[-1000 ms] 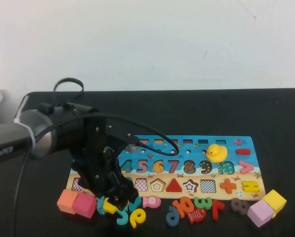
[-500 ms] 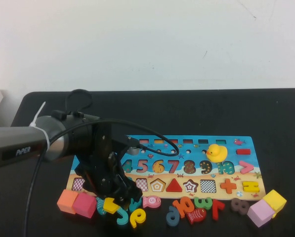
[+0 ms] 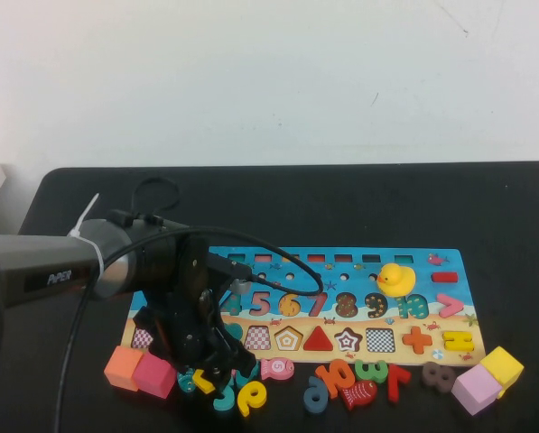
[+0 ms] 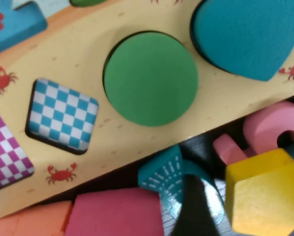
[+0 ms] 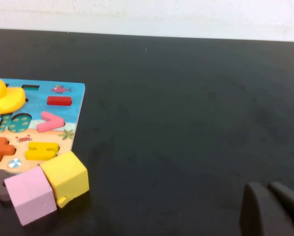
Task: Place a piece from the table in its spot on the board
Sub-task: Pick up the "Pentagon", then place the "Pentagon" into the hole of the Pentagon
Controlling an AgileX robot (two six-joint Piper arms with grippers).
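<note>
The yellow pentagon (image 3: pixel 202 381) lies on the table among loose pieces just in front of the board's (image 3: pixel 341 262) left end. My left gripper (image 3: pixel 211 368) is down over it and open. In the left wrist view one dark finger (image 4: pixel 198 209) stands close beside the pentagon (image 4: pixel 262 194), with a thin gap; the other finger is out of frame. The pentagon recess (image 3: pixel 289 338) is empty in the board's sandy strip. My right gripper (image 5: pixel 272 211) is shut and empty over bare table, right of the board; it does not show in the high view.
An orange cube (image 3: pixel 122 367) and a pink cube (image 3: pixel 154 375) sit left of the gripper. Loose number pieces (image 3: pixel 251 397) line the board's front edge. A yellow duck (image 3: pixel 395 278) stands on the board. A purple cube (image 3: pixel 476 388) and a yellow cube (image 3: pixel 502 365) sit front right.
My left arm has swung in and lowered over the loose pieces, bringing its gripper down around the yellow pentagon. The pentagon stays on the table.
</note>
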